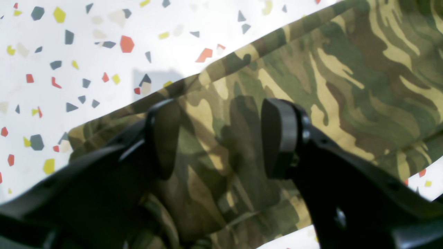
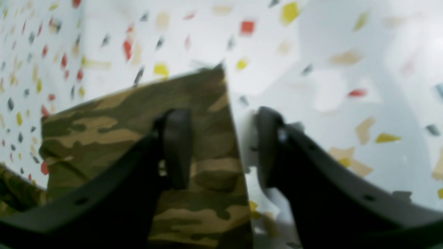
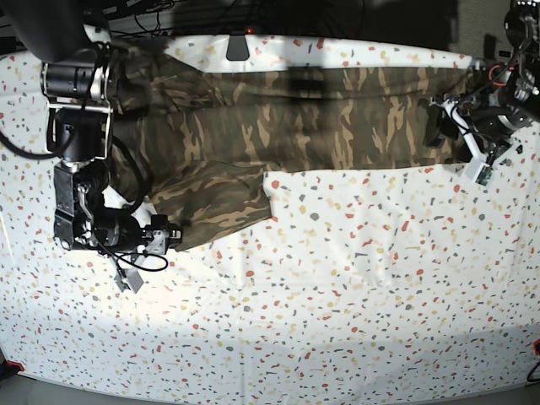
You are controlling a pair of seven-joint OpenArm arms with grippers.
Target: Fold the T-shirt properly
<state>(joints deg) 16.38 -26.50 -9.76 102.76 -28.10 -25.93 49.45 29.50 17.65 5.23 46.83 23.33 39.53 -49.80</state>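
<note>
Both tools gape: left tool [image 1: 221, 138] over the T-shirt [image 3: 295, 118], right tool [image 2: 221, 148] straddling its blurred edge; speckled bench [image 3: 337, 295] runs past 6 o'clock.

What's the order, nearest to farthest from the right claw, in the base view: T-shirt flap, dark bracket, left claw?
1. T-shirt flap, just beside the right claw.
2. Dark bracket, table's top edge.
3. Left claw, view's far right.
</note>
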